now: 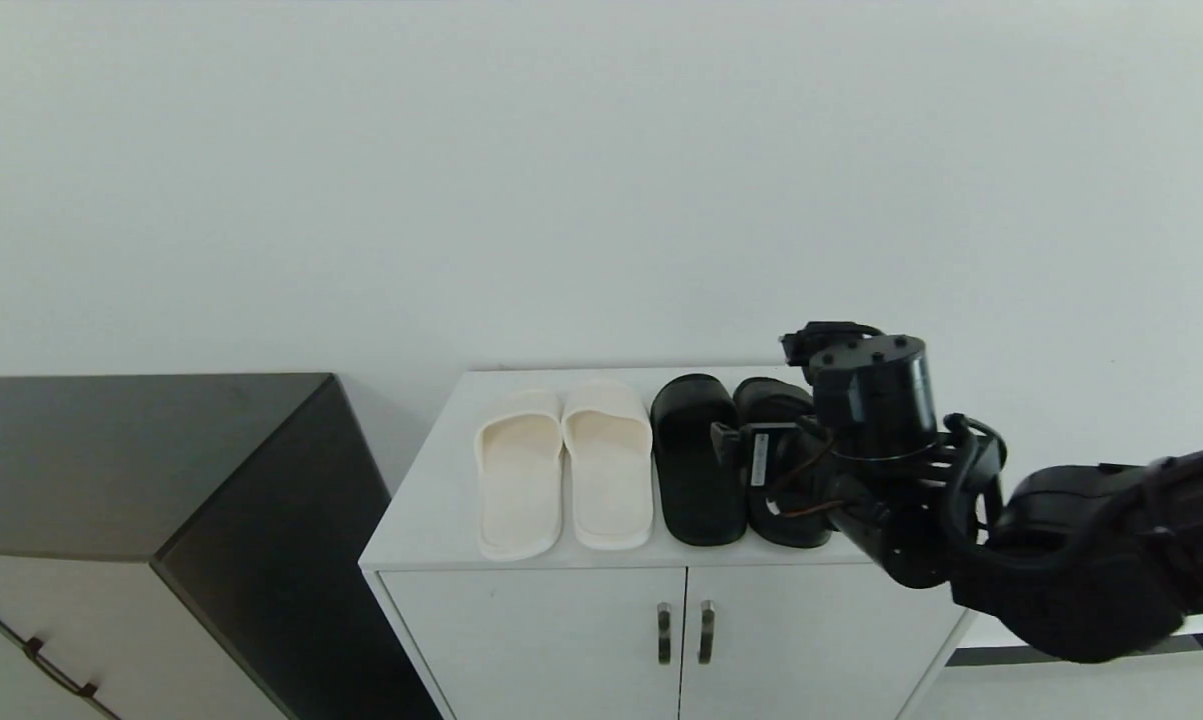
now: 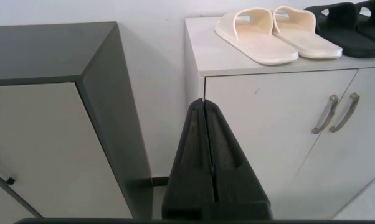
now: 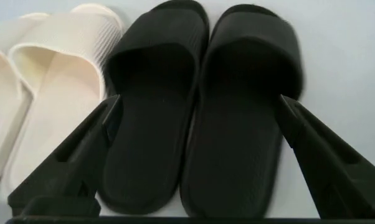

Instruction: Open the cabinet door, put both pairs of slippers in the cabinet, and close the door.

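A white cabinet (image 1: 441, 490) stands with both doors shut; two metal handles (image 1: 683, 632) meet at the middle. On its top lie a cream pair of slippers (image 1: 563, 468) and, to the right, a black pair of slippers (image 1: 699, 460). My right gripper (image 3: 197, 124) hovers above the black pair (image 3: 200, 106), open, its fingers (image 3: 75, 155) spread wide on either side of both slippers. My left gripper (image 2: 205, 109) is shut and empty, held low in front of the cabinet's left corner. The cream pair (image 2: 275, 34) and door handles (image 2: 337, 113) also appear there.
A dark-topped cabinet (image 1: 141, 450) with a pale front stands left of the white one, with a narrow gap between them. A plain white wall rises behind both. The floor shows at the lower right.
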`<state>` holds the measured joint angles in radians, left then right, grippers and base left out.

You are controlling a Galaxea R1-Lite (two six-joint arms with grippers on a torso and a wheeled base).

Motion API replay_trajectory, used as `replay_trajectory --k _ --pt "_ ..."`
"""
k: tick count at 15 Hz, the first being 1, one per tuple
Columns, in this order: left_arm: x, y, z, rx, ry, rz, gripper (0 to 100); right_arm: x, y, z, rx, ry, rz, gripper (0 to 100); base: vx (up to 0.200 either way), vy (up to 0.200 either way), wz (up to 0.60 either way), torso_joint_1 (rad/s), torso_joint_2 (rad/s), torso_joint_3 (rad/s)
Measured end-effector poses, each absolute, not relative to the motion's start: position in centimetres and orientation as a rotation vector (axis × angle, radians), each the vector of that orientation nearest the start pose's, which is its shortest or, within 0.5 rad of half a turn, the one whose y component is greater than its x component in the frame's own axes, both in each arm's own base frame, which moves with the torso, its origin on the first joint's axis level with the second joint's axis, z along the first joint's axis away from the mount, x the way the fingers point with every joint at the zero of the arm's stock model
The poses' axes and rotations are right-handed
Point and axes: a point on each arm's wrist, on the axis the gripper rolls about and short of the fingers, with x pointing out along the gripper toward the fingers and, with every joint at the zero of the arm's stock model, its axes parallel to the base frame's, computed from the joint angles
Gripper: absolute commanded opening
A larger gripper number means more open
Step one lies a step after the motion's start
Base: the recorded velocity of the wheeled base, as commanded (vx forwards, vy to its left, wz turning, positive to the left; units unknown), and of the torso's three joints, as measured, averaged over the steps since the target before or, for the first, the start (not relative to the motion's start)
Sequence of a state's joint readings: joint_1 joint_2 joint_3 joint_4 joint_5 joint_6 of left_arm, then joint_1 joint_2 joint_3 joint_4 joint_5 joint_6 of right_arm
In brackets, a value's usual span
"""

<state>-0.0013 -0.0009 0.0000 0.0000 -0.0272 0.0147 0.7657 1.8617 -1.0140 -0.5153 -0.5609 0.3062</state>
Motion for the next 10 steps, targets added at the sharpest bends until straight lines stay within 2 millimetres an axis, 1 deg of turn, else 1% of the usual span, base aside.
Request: replay_trajectory --k 3,4,7,10 --pt "-2.3 -0.1 7.5 0.023 -0.001 -0.028 0 28.4 25.6 15.6 0.084 0.304 0.146 100 0.0 0.0 0.0 0.0 0.0 0.0" --pt "-2.3 -0.1 7.5 0.023 -0.001 -0.028 0 29.0 25.9 15.1 0.08 0.307 0.137 100 0.0 0.0 0.0 0.0 0.0 0.0" --pt "-2.3 -0.1 7.5 0.022 -0.001 -0.028 0 31.7 26.2 14.5 0.067 0.287 0.088 100 0.0 0.0 0.0 0.0 0.0 0.0" --pt "-2.3 -0.1 7.5 0.021 -0.001 -0.028 0 33.3 26.5 13.8 0.058 0.28 0.07 100 0.0 0.0 0.0 0.0 0.0 0.0"
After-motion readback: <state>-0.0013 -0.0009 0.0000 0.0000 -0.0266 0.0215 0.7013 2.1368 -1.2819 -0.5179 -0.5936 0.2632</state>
